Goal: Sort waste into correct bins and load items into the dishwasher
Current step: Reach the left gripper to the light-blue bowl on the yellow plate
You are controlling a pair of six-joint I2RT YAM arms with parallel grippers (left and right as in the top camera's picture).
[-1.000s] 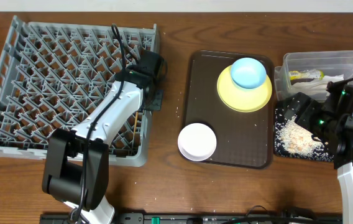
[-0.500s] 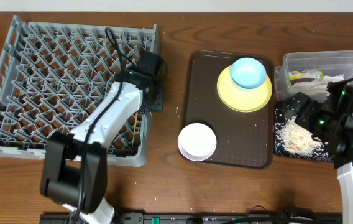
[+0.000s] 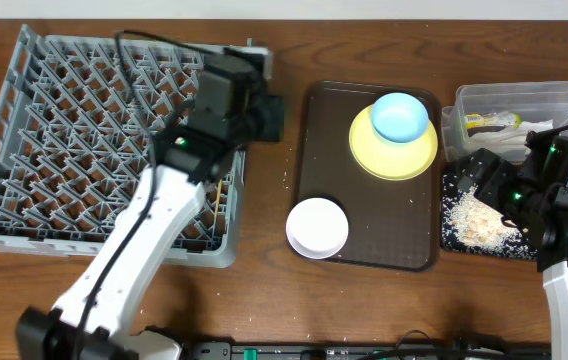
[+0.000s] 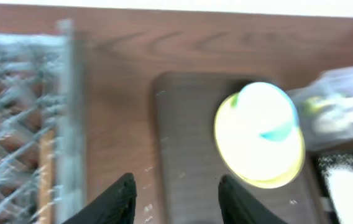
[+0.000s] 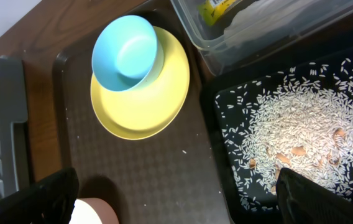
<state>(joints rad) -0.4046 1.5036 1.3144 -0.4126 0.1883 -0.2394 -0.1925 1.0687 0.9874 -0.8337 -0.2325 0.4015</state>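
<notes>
- Grey plastic dish rack (image 3: 84, 130) sits on the left of the bench (image 3: 264, 260). It is square, with its pegs upright.
- A thin wooden stick (image 4: 45, 168) lies inside the rack close against its right wall. Its long axis runs parallel to that wall, front to back. The left wrist view is blurred, so I cannot tell whether this is one chopstick or two.
- Left gripper (image 4: 179, 202) hangs over bare bench between the rack and the brown serving tray (image 3: 324, 150), beside the rack's far right corner. The jaws stand apart with nothing between them.
- The brown serving tray's long axis runs front to back.
- Yellow plate (image 3: 384, 155) lies flat in the far right part of the brown tray. Light blue bowl (image 3: 400, 116) stands upright on the plate, off-centre toward its far edge.
- White bowl (image 3: 317, 227) stands upright at the brown tray's near left corner, overhanging its edge.
- Clear tub (image 3: 514, 90) sits at the far right, its long axis running left to right. It holds the green-and-yellow wrapper (image 5: 217, 7) with the white napkin (image 5: 260, 22) beside it. The print on the wrapper is too small to read.
- Black tray (image 5: 225, 155) sits just in front of the tub. Rice crumbs (image 5: 294, 130) are heaped in it, with a few orange-brown bits among them. Stray grains dot the brown tray.
- Right gripper (image 5: 176, 186) hangs above the border of the brown and black trays. The jaws are spread wide and empty.
</notes>
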